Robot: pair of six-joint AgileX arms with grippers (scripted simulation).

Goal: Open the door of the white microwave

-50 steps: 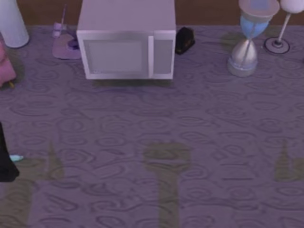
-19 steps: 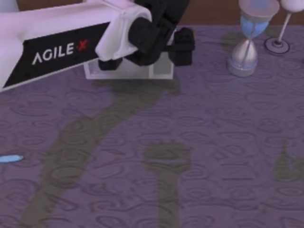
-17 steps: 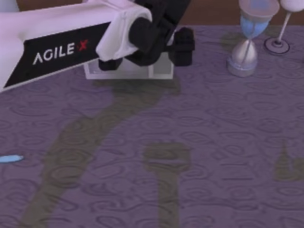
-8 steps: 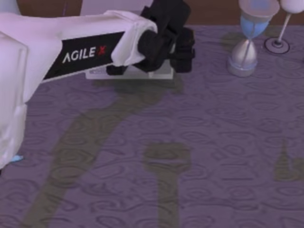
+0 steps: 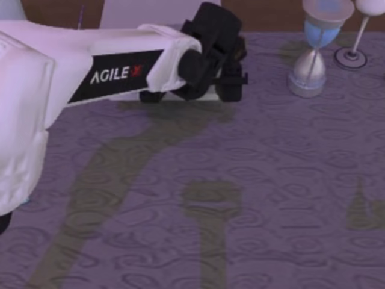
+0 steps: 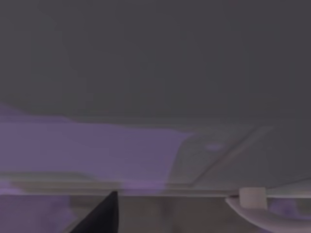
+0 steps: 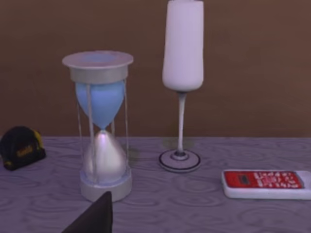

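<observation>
My left arm reaches in from the left of the top view and covers most of the white microwave [image 5: 150, 12]; only its top and a sliver of its lower front [image 5: 207, 94] show. The door is hidden there. My left gripper [image 5: 232, 83] hangs in front of the microwave's right front corner. In the left wrist view the grey front of the microwave [image 6: 155, 63] fills the upper part of the picture at very close range, with purple light on its lower edge and the table below. One dark fingertip [image 6: 108, 211] shows, set wide, nothing held. My right gripper is outside the top view; one fingertip [image 7: 101, 211] shows.
A blue-and-silver hourglass [image 5: 313, 57] [image 7: 101, 126] and a white goblet [image 5: 361, 27] [image 7: 182, 73] stand at the back right. The right wrist view also shows a black tape measure [image 7: 19, 145] and a red-and-white remote [image 7: 266, 183].
The left arm swung in from the left edge over the microwave. In the last half second its gripper slid a little toward the near side and lower in front of the microwave's right corner.
</observation>
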